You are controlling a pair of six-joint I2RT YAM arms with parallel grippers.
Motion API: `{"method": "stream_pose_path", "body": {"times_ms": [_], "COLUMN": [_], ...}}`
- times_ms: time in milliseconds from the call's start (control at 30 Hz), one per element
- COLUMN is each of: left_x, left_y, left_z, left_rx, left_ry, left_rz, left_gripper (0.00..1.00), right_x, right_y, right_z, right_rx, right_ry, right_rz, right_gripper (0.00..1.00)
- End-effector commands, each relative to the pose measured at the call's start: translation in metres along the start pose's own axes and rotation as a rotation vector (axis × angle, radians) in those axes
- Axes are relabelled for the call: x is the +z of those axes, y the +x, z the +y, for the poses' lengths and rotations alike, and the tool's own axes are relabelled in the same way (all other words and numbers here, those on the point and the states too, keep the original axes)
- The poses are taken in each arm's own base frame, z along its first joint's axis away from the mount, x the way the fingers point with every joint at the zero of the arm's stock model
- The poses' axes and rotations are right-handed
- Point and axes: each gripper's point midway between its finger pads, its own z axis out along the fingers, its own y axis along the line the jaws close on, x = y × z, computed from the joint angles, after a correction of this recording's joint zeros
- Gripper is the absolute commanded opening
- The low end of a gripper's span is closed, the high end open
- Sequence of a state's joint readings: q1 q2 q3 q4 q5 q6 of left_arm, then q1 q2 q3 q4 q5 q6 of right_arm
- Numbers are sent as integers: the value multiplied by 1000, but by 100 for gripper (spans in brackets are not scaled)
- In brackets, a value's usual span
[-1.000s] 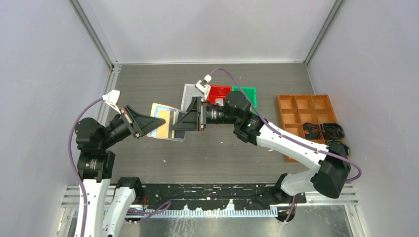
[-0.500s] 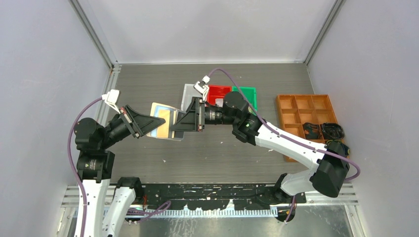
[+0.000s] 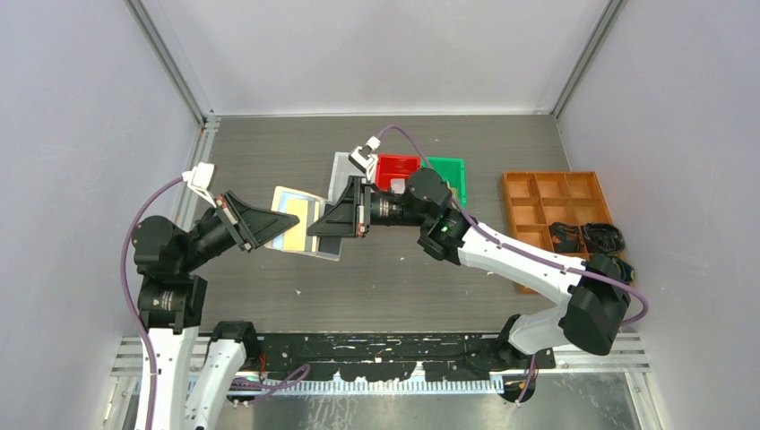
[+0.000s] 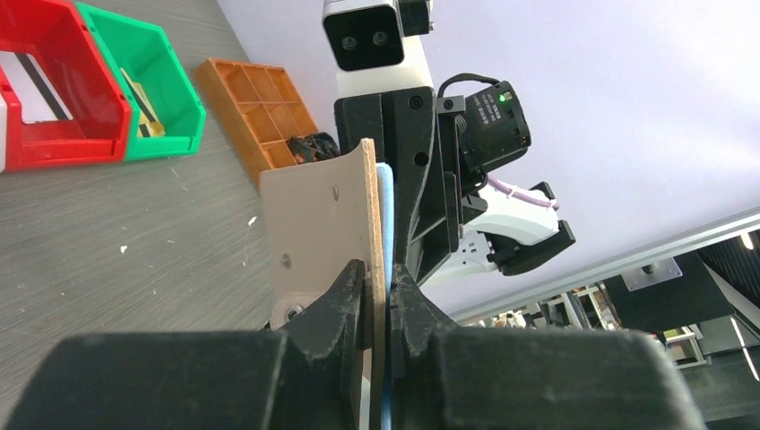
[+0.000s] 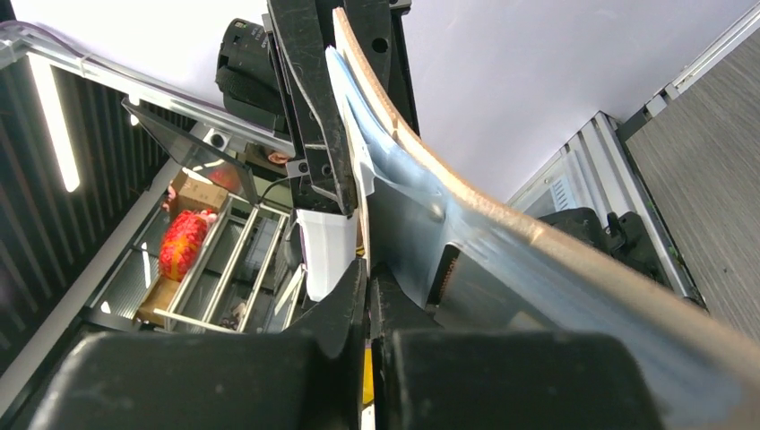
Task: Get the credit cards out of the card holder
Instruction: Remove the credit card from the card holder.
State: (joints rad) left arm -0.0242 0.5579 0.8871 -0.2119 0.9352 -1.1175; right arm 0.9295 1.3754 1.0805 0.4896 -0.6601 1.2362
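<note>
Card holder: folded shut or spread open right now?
Spread open. The card holder is held unfolded between the left gripper and right gripper, with its inner sleeves and a gold card showing from above.

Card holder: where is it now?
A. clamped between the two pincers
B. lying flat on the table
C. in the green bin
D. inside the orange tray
A: the left pincer grips the tan flap of the card holder; the right pincer pinches a thin card inside it.
</note>
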Motion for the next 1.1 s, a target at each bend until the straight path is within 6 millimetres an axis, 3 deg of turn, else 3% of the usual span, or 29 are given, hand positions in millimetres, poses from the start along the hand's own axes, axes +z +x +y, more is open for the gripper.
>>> {"method": "stream_pose_path", "body": {"times_ms": [0,467,733,1067], "left_x": [-1,-4,-7,-7], "left_y": [-11,-14,-11,-9], "left_z": [-24,-43,-43,-45], "left_rx": [97,74,57,50], "left_ry": [56,86,80,93], "left_rz": [-31,-31,-31,-21], "left_gripper": [0,0,4,12], "right_x": [-4,-16,-15,-19], "right_y": [-1,6,1,6], "right_z": [30,17,25,15], "right_rx": [-63,-56,-64,-55], "right_ry": [-96,-80,-104,-81], "right_rz": [-23,-43,-62,-66], "right_gripper": [5,6,6,5]}}
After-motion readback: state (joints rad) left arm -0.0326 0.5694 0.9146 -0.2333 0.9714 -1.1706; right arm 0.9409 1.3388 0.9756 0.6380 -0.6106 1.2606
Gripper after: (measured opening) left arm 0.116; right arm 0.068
